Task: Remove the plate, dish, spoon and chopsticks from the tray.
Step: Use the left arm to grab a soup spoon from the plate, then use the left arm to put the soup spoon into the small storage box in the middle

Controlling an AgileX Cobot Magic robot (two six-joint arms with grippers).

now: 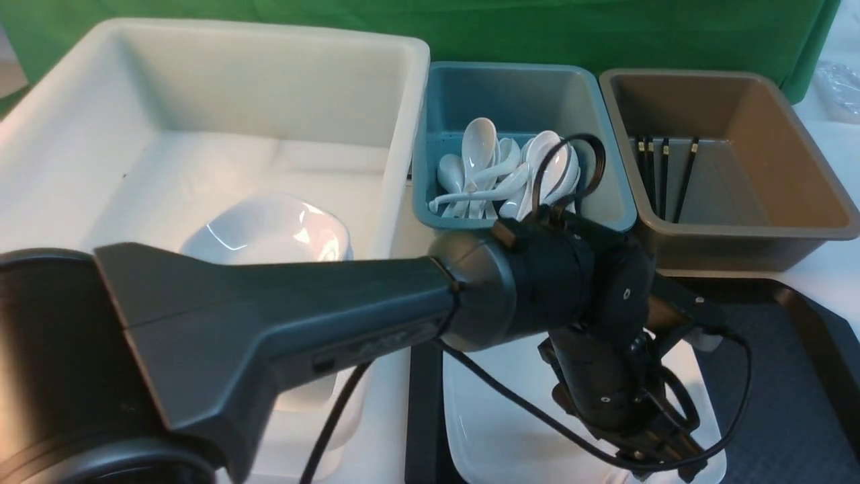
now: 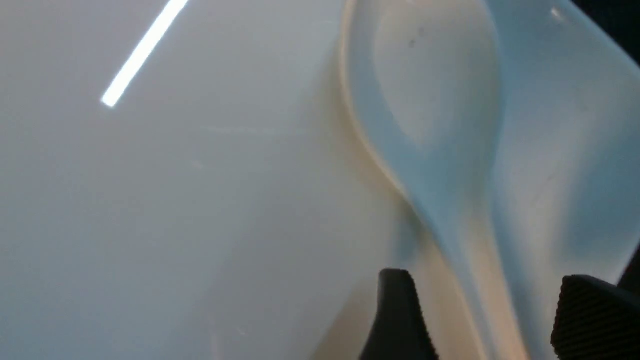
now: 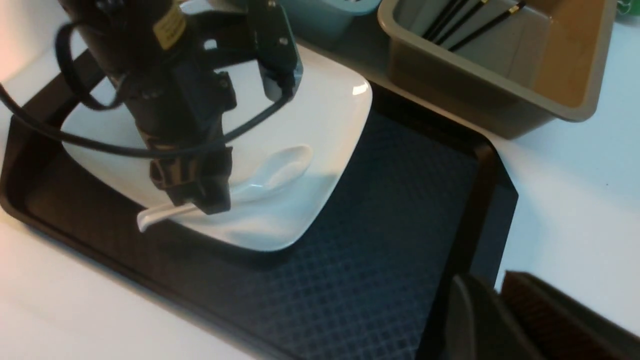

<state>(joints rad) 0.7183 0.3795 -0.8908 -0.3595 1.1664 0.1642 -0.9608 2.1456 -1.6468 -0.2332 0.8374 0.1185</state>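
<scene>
While the left arm stretches across the front view from lower left to lower right, its end effector [image 2: 485, 285] hangs low over the plate [image 1: 500, 420]. In the left wrist view its two black fingers [image 2: 400, 320] stand well apart, with the handle of the spoon [image 3: 277, 170] running between them. A gap shows beside at least one pad, so the jaws are spread around the handle and are not clamped on it.

The spoon lies in the plate, its handle tip jutting just past the rim. The plate sits on the tray [image 1: 793, 349], at the lower centre of the front view.

Along the top of that view stand three bins. The white bin [image 1: 235, 101], upper left, holds a dish [image 1: 269, 228]. The teal bin [image 1: 524, 101], in the middle, holds a heap of white spoons [image 1: 497, 168]. The brown bin [image 1: 772, 168], upper right, holds black chopsticks [image 1: 662, 178] lying on its floor.

The right end effector [image 3: 500, 320] shows only as two finger parts close together over the tray's edge and the table [image 3: 575, 165]. Nothing is visible between them, and I cannot tell whether they are fully closed.
</scene>
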